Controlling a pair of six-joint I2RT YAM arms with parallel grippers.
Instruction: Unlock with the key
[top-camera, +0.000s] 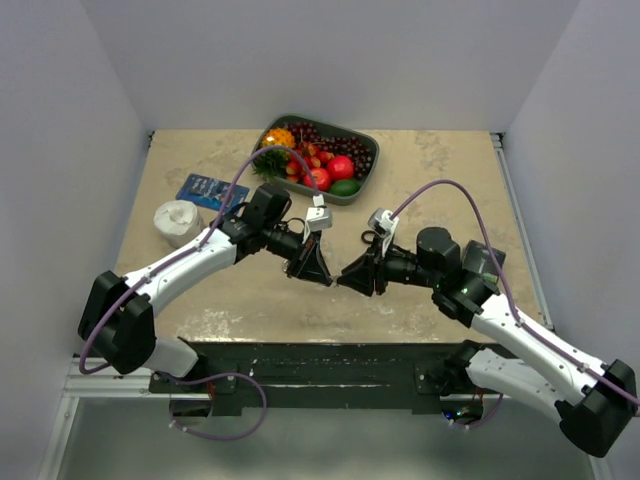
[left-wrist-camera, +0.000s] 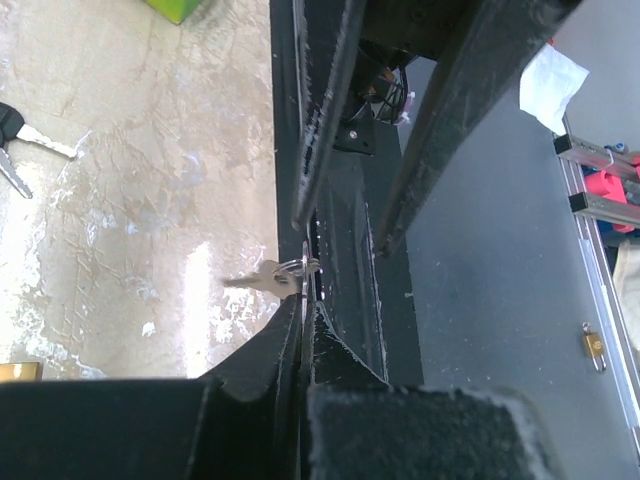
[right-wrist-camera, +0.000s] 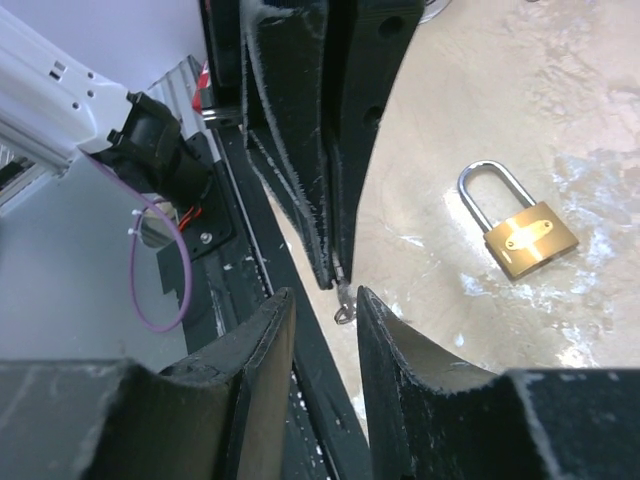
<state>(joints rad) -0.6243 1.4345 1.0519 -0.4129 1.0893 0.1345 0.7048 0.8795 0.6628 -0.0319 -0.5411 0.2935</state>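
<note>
Your key (left-wrist-camera: 255, 282) is small and silver. It is pinched at its ring end between the closed fingers of the left gripper (left-wrist-camera: 304, 300), and its blade sticks out sideways over the table (left-wrist-camera: 120, 250). The padlock (right-wrist-camera: 520, 238) is brass with a silver shackle that looks seated in the body. It lies flat on the table near the two grippers, and nothing touches it. The right gripper (right-wrist-camera: 325, 296) has its fingers a little apart and grips nothing. The left fingers point into that gap, almost tip to tip.

A black-headed key (left-wrist-camera: 12, 125) lies on the table, well apart from the one you hold. Behind the arms sit a fruit tray (top-camera: 374, 160), a blue packet (top-camera: 210, 192) and a white roll (top-camera: 178, 222), all away from the work.

From overhead, the gripper bodies hide most of both key and padlock. A brass corner at the bottom left edge of the left wrist view is cut off, so you cannot tell what it is. The plate on the padlock's face is too small to make out.
</note>
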